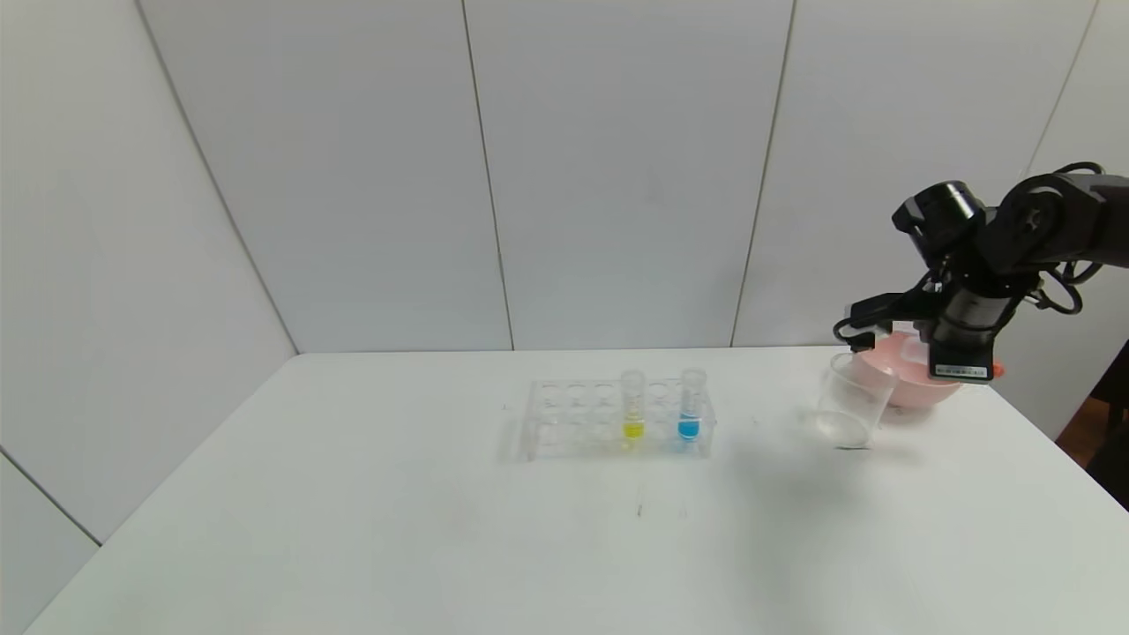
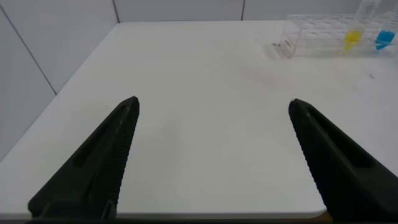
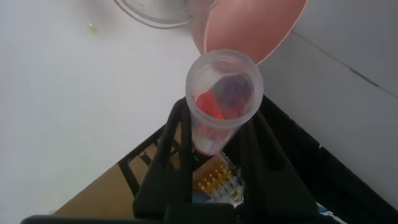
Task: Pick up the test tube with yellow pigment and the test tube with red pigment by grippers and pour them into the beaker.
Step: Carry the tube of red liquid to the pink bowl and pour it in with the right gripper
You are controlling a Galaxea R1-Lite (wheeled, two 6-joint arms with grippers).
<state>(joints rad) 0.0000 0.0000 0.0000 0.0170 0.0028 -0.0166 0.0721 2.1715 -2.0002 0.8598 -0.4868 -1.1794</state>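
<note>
Your right gripper (image 3: 217,146) is clenched on the test tube with red pigment (image 3: 222,99), whose open rim faces the wrist camera with red liquid inside. In the head view that arm hangs above the far right of the white table (image 1: 441,529), over the pink bowl (image 1: 913,388), with the clear beaker (image 1: 851,401) just beside the bowl on its left. The test tube with yellow pigment (image 1: 632,406) stands upright in the clear tube rack (image 1: 573,419) near the table's middle, with the blue-liquid tube (image 1: 690,406) a few holes to its right. Your left gripper (image 2: 214,162) hovers released, fingers spread wide, above the table's left part, well apart from the rack
</note>
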